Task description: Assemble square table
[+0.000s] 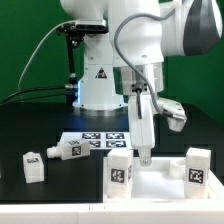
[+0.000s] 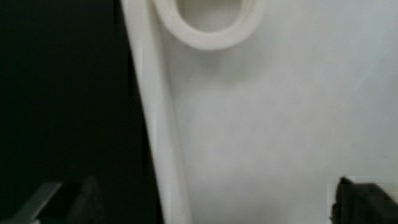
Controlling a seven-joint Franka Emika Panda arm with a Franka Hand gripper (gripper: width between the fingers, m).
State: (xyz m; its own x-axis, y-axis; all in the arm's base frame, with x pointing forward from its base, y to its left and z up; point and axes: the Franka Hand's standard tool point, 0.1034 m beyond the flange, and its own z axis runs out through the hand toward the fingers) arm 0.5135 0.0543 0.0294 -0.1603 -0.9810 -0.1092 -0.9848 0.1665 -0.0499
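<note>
Green wall [image 1: 28, 40], black table [image 1: 22, 125].
The wall stood plain behind the table top, and the light was even, without hard shadows.

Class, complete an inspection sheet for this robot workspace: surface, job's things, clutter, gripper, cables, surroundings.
Surface: black table, marker board lying on it.
Job's things: white slab at front, round socket near its edge; four legs standing or lying around it.
Clutter: nothing seen.
Gripper: gripper open, over the slab, holding nothing.
Cables: black cable behind the robot base; grey hose along the arm.
Surroundings: green wall.
</note>
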